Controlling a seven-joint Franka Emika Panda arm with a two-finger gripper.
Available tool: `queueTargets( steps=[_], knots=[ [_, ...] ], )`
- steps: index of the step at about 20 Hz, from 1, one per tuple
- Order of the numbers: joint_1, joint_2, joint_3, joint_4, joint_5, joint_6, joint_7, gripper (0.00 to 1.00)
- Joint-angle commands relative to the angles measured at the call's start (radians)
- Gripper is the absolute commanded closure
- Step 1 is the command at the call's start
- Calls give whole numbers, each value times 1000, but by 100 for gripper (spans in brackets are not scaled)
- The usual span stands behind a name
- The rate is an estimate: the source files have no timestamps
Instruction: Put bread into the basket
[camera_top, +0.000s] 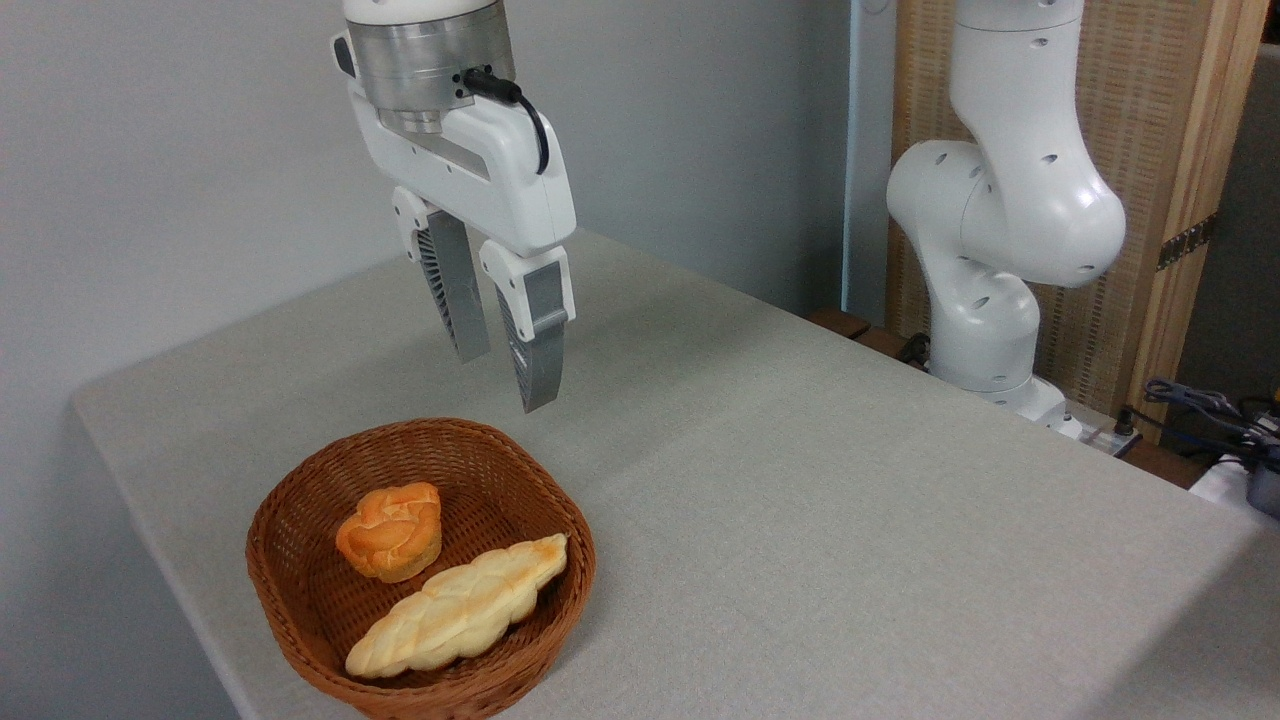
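Nearest us, basket (300, 590) holds the bread (458, 606) along its near-right side, bun (390, 531) beside it. We see the gripper (505, 375) above, spread, empty. Bread looks light, soft, crushable; we'd pinch it gently across the middle.

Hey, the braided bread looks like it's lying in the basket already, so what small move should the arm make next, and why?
Probably a small lift straight up and away. The bread already lies inside the basket beside the orange bun, and the gripper hangs above the basket's far rim, its fingers apart and empty. Nothing seems left to grasp, so backing off looks right.
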Motion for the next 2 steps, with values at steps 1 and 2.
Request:
queueTargets(
  steps=[1,2],
  knots=[
    [-5,-3,27,5,-42,12,-13,0],
    [-5,-4,30,5,-49,12,-13,0]
  ],
)
